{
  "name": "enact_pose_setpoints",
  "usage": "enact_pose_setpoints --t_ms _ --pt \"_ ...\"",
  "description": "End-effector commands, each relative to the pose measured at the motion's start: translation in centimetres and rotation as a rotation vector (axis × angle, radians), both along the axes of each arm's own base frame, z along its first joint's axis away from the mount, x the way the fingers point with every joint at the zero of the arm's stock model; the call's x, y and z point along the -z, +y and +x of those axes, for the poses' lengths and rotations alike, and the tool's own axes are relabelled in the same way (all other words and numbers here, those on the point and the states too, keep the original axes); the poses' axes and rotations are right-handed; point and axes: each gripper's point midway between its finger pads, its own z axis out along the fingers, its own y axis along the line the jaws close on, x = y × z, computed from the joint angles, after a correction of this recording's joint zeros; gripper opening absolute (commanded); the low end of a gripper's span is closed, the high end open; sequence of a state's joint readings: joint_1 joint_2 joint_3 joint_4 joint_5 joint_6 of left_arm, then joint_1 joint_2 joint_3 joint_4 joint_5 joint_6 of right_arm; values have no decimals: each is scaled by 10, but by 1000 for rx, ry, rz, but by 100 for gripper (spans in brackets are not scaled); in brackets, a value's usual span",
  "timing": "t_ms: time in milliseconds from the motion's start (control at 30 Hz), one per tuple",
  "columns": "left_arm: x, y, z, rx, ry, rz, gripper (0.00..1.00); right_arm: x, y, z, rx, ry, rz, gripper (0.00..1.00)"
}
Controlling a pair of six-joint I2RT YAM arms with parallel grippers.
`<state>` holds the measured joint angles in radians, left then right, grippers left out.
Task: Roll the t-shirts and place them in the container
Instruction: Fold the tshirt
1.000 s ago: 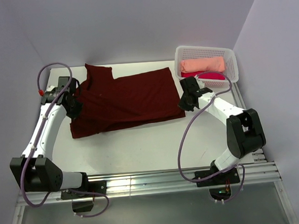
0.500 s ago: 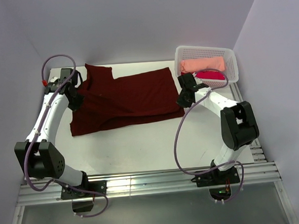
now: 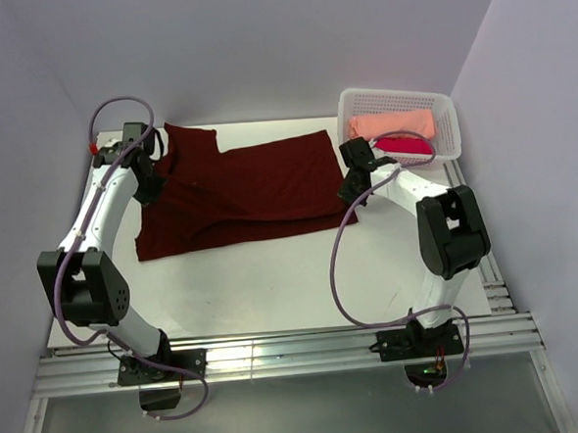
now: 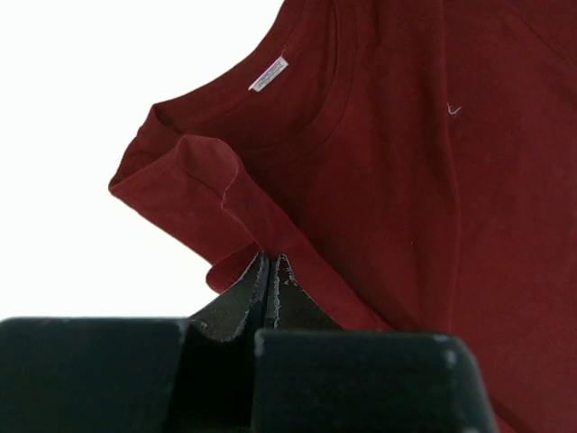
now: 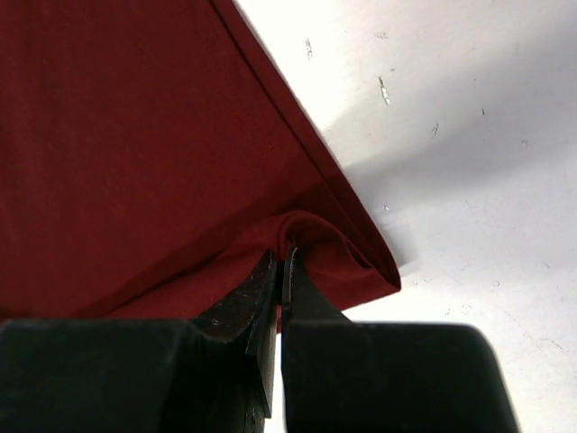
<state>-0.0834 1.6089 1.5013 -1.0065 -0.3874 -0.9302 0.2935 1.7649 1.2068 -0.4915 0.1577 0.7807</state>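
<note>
A dark maroon t-shirt (image 3: 248,190) lies spread flat across the far half of the white table, its collar end at the left. Its pale neck label (image 4: 268,74) shows in the left wrist view. My left gripper (image 3: 153,192) sits at the shirt's left side, shut on a raised fold of cloth near the sleeve (image 4: 269,258). At the shirt's near right corner, my right gripper (image 3: 350,193) is shut on a pinched fold of the hem (image 5: 285,253). A peach t-shirt (image 3: 391,124) and a crimson-pink one (image 3: 404,147) lie folded in the basket.
A white plastic basket (image 3: 446,101) stands at the far right corner, just behind my right arm. Pale walls close in the table on the left, back and right. A metal rail (image 3: 278,350) runs along the near edge by the arm bases.
Both arms have stretched farther toward the back of the table, each still gripping the maroon shirt. The shirt's near edge has shifted slightly away from the bases.
</note>
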Motion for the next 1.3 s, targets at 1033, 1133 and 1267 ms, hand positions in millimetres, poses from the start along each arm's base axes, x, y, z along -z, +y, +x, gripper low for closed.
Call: enact_pose_setpoints --t_ms 1033,1133,1267 --pt "-47 10 72 90 -201 -14 87 -30 -12 44 110 -148 41 51" --pt "-41 7 58 108 -185 -24 86 -34 -13 27 103 -164 63 50" --pt "-17 0 31 122 -168 -68 84 -16 -13 -2 84 -144 91 49"
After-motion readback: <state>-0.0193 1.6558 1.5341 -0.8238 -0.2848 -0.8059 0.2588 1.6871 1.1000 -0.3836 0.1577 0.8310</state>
